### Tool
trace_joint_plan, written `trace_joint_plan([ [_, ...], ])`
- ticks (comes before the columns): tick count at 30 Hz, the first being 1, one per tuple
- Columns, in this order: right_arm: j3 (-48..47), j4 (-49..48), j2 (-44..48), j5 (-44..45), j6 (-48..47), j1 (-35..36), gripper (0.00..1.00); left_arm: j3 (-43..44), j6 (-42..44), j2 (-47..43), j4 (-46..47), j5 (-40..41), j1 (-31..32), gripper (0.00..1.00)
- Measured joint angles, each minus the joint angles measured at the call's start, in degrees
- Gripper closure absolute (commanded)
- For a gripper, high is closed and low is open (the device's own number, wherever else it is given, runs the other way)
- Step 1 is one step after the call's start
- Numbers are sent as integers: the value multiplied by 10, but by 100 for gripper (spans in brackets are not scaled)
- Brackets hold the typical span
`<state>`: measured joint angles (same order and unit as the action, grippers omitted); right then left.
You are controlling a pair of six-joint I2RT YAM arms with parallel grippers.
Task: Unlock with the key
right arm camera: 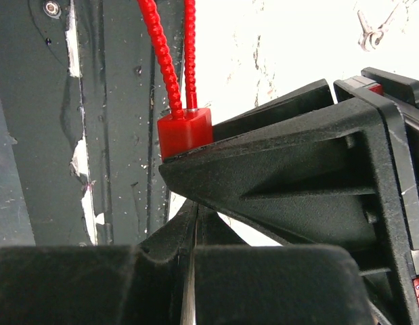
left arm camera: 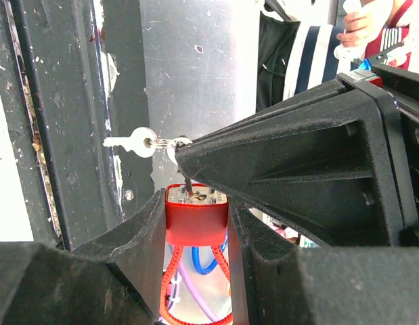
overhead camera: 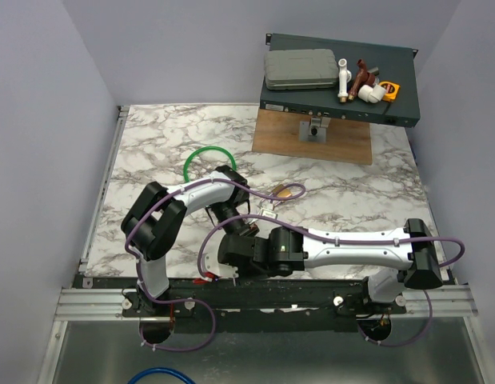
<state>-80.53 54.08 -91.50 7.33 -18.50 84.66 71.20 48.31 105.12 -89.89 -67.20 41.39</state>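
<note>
In the left wrist view my left gripper (left arm camera: 195,206) is shut on a small red lock body (left arm camera: 195,220), and the lock's ribbed red cord loop (left arm camera: 170,284) runs back between the fingers. The lock's metal keyhole face is visible to the camera. My right gripper (left arm camera: 185,159) comes in from the right, shut on the key (left arm camera: 187,184), whose thin blade meets the keyhole face. A spare silver key (left arm camera: 137,142) dangles from a ring at that tip. The right wrist view shows the red lock (right arm camera: 185,132) just past the shut jaws, which hold a thin metal edge.
A green cable loop (overhead camera: 205,154) lies on the marble table (overhead camera: 351,192). Loose metal keys (overhead camera: 269,213) lie beside it. A dark rack unit (overhead camera: 335,80) with fittings stands at the back. The black base rail (overhead camera: 271,292) runs just below both grippers.
</note>
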Motion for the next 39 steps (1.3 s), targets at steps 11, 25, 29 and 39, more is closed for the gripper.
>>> trace_joint_plan([
  [11,-13,7,-3,7,0,10,99,0,0,5,-3,1,0,100],
  [25,-8,-1,-1,8,0,16,99,-1,1,19,0,1,-6,100],
  [29,5,-2,2,8,4,17,99,-7,6,4,0,1,-8,100],
  [39,13,-14,45,8,5,17,99,-27,40,-46,0,0,-11,100],
])
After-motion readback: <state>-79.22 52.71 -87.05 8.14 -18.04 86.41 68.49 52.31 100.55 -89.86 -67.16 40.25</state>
